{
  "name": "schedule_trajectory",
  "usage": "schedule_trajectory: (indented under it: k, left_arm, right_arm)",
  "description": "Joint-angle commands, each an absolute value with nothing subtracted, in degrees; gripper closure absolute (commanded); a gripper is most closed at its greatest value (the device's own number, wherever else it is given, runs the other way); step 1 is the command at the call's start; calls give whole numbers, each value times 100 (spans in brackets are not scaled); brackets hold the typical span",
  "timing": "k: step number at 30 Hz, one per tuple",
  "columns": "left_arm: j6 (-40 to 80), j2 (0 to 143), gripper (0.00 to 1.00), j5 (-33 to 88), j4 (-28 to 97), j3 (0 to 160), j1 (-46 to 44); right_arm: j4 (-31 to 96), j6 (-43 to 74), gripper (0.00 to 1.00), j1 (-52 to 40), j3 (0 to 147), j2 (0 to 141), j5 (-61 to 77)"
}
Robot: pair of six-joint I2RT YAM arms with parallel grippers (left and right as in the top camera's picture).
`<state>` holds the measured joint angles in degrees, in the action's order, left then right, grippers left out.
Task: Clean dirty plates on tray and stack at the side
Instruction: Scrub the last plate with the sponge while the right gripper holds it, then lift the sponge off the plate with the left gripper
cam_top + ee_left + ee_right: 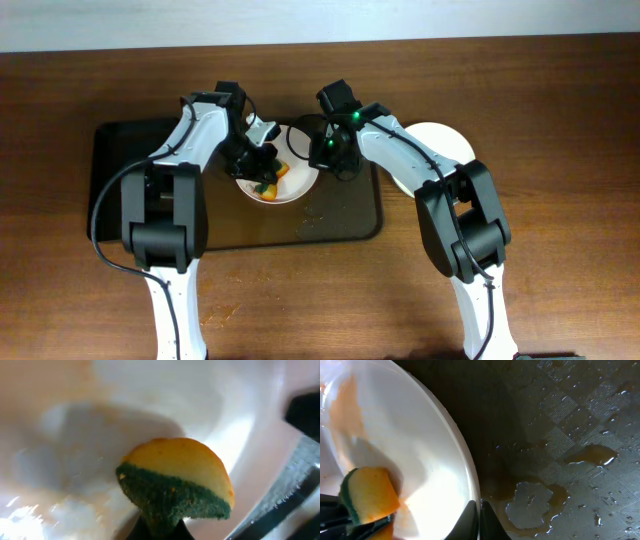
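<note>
A white plate (292, 190) smeared with orange sauce sits on the dark tray (120, 160). My left gripper (262, 172) is shut on a yellow and green sponge (175, 487) and presses it against the plate's inside (150, 405). My right gripper (479, 510) is shut on the plate's rim (465, 460), one finger on each side. The sponge also shows in the right wrist view (370, 492) at the lower left. In the overhead view my right gripper (325, 152) is at the plate's right edge.
A clean white plate (445, 145) lies on the wooden table to the right of the tray. The tray floor (580, 420) is wet, with brown puddles (535, 505) beside the dirty plate.
</note>
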<state>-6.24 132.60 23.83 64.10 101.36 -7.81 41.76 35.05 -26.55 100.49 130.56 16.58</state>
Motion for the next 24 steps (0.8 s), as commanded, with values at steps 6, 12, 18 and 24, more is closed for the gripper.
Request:
schedule_trajectory:
  k: [6, 12, 18, 24]
  left_arm:
    - [2169, 13541, 100, -1586, 6058, 10062, -773]
    - [1780, 13539, 100, 102, 6259, 11705, -773]
    - [1028, 13537, 100, 770, 7067, 14090, -770]
    - [292, 13544, 99, 650, 7332, 14258, -770]
  right_arm:
    - [4261, 3470, 96, -2617, 10029, 13067, 1498]
    - [4303, 3468, 96, -2617, 10029, 13067, 1498]
    - [4318, 3103, 96, -2617, 10031, 13061, 1619]
    - [4615, 1890, 96, -2488, 10036, 12272, 1852]
